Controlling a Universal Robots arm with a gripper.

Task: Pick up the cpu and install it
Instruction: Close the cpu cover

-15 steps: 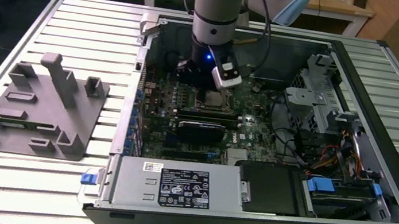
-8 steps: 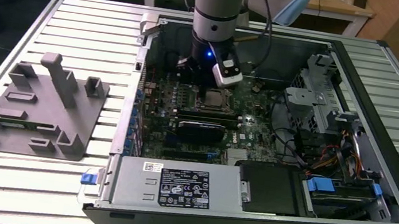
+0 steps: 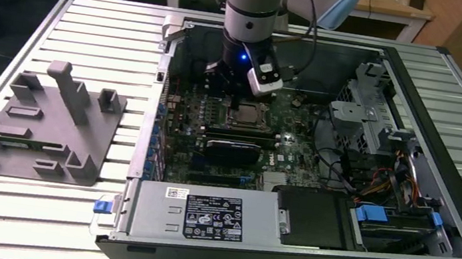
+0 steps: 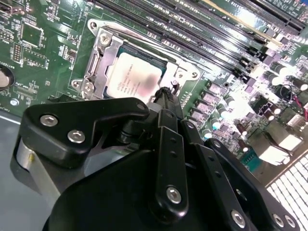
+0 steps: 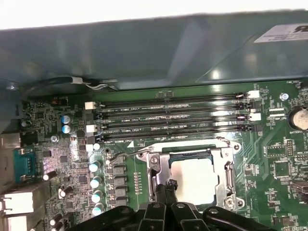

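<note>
Now cpu [image 4: 132, 77] silvery-grey, flat, square, seated in socket frame [image 4: 98, 45]; gripper [image 4: 166, 93] pressed together, empty, at its edge.

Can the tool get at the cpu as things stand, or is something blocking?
Probably yes. The tool hangs close by the cpu, whose metal top lies bare in the socket frame; nothing lies over it. The frame hugs its edges, so a side grip looks doubtful.

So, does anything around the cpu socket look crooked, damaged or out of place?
Nothing stands out. In the first wrist view the cpu lies flat and square inside the socket frame, with no tilt or damage visible. The gripper is close over one edge of it.
</note>
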